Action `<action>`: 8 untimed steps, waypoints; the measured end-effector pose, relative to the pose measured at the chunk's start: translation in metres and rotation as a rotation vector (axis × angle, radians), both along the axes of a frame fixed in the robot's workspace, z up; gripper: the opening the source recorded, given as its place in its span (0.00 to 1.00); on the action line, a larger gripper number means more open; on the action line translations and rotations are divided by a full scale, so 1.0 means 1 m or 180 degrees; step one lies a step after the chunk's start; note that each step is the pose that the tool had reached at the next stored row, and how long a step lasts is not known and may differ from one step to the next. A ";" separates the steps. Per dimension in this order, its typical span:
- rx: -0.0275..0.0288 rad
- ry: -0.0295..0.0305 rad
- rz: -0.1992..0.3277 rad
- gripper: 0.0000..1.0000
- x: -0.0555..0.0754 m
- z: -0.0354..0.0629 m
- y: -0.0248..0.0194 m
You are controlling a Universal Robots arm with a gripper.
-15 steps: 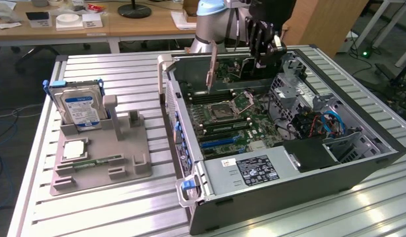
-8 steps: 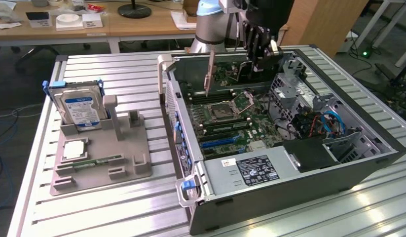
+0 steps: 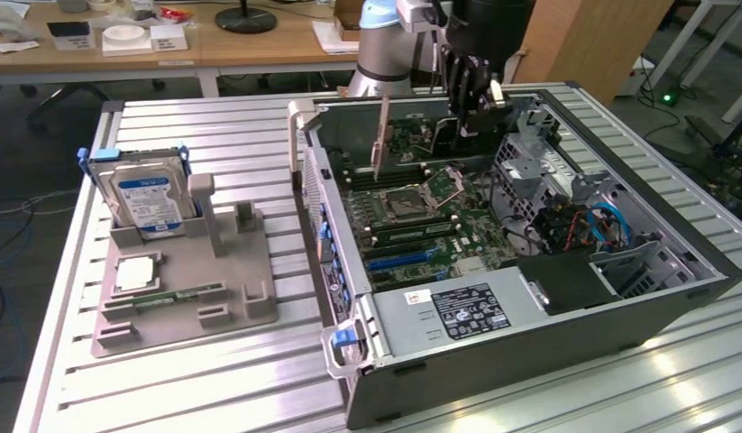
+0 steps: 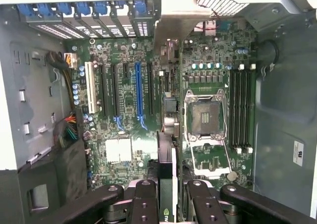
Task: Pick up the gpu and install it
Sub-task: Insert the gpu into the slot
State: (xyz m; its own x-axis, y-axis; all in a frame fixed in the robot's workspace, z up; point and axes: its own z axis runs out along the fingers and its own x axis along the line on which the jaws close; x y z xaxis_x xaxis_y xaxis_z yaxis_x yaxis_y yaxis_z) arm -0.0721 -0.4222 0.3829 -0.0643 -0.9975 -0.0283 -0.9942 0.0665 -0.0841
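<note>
Single arm (image 3: 389, 41) working over an open computer case (image 3: 527, 361). The case lies on its side on the slatted metal desk (image 3: 202, 126) and fills the half of the desk toward the exterior view's right edge.

The gripper (image 4: 168, 187) pinches the gpu (image 4: 167, 159). In the wrist view its black fingers (image 4: 143, 192) press on the two flat faces of the card, which is seen edge-on. The held card hangs inside the open top of the case, toward the far edge of the desk, and above the motherboard (image 4: 129, 85), clear of it.

The card is not seated. The long blue slot (image 4: 138, 97) is bare along its whole length, as are the black slots beside it. The processor socket (image 4: 204, 116) lies just beside the slot row, with the memory slots (image 4: 240, 110) on its other side. The power supply (image 3: 467, 311), which carries a black label, fills the case end nearest the desk's near edge.

A grey holder (image 3: 226, 311) lies near the desk edge at the exterior view's left, well apart from the case. On it a silver hard drive (image 3: 148, 194) with a blue-and-white label stands upright at the far end. A square silver chip (image 3: 136, 272) lies flat toward the near end, and a narrow green memory strip (image 3: 178, 296) lies just beside the chip.
</note>
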 end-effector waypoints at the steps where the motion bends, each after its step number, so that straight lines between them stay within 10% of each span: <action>1: 0.0000 0.0000 -0.0002 0.27 -0.001 -0.0012 0.0000; 8: 0.0000 0.0002 -0.0002 0.27 -0.009 -0.0051 -0.0001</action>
